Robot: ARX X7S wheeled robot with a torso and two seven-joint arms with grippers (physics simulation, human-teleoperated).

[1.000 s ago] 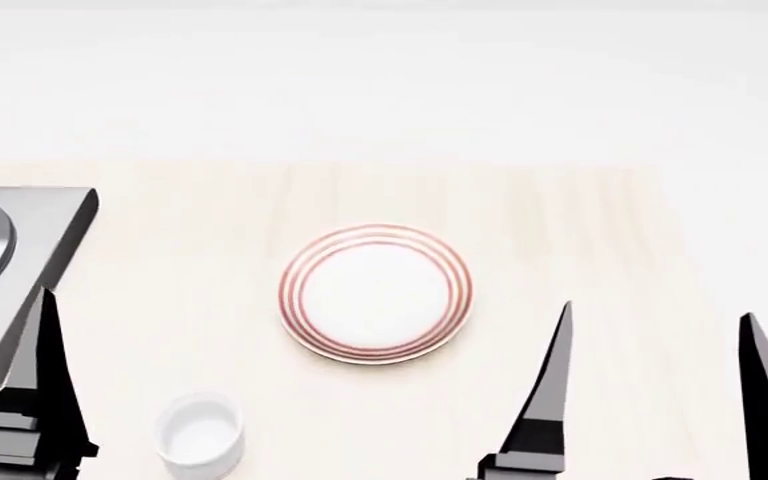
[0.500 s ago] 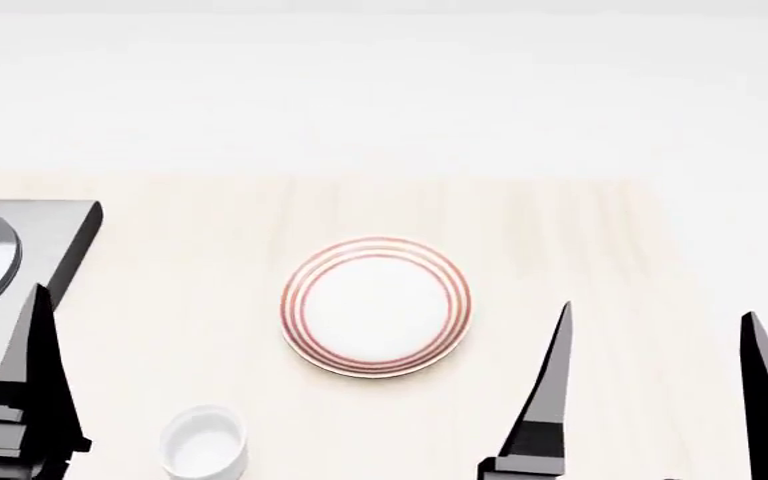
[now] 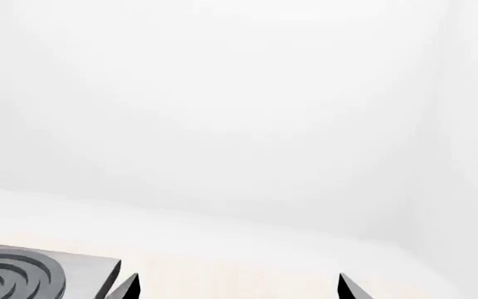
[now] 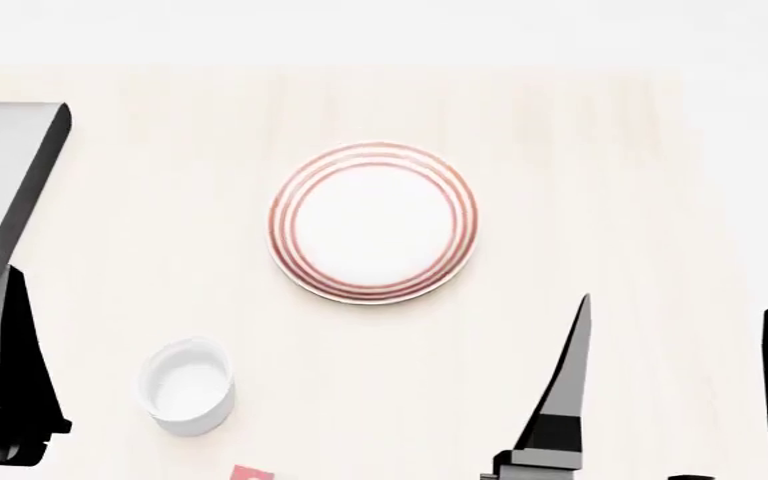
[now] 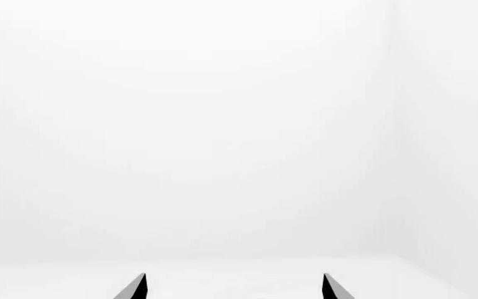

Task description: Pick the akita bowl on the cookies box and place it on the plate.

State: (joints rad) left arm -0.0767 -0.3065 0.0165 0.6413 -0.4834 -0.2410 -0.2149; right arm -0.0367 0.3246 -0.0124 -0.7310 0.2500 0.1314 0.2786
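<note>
**Bowl out of view, both grippers empty and apart**

Nearest, the right gripper point(image 4: 678, 400) stood with its black fingers spread wide, holding nothing; the left gripper point(image 3: 237, 288) was likewise apart and empty. A red scrap point(image 4: 251, 473) at the lower edge may have been the cookies box. The akita bowl was not visible. It would likely be rigid, smooth and breakable, best pinched across its rim. Beyond the small plain white cup point(image 4: 188, 386) lay the round red-ringed white plate point(image 4: 372, 222), bare
</note>
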